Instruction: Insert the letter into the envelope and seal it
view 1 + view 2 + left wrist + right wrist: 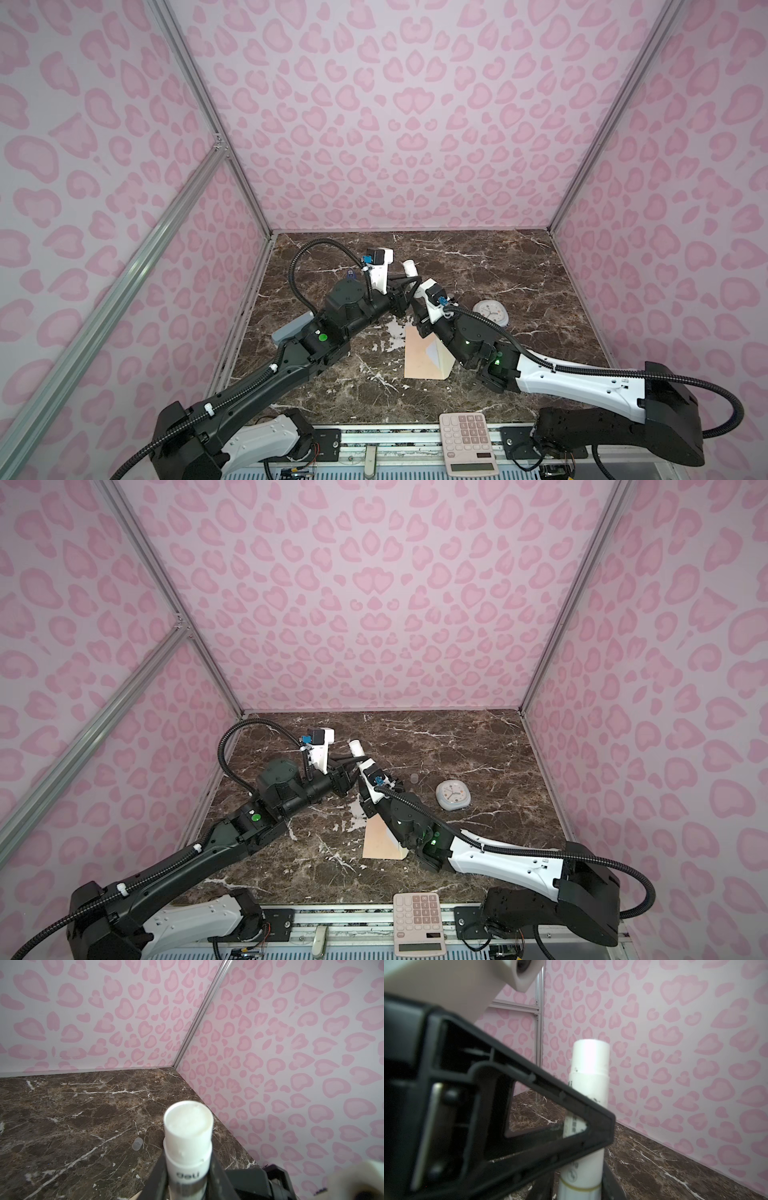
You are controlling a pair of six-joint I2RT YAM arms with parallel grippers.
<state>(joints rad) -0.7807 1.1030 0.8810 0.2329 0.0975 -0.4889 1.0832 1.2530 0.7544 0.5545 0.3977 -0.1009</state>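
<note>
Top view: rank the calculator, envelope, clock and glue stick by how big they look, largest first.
1. calculator, though nearest the camera
2. envelope, partly hidden
3. clock
4. glue stick, partly hidden

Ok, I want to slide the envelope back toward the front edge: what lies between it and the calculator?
Only bare marble table lies between the envelope and the calculator; both top views show that.

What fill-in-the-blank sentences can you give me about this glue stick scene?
The glue stick in the left end effector is branded ___.
In both top views the clock lies ___ of the envelope.
The walls carry ___ spots.
Missing: deli; right; pink.
</note>
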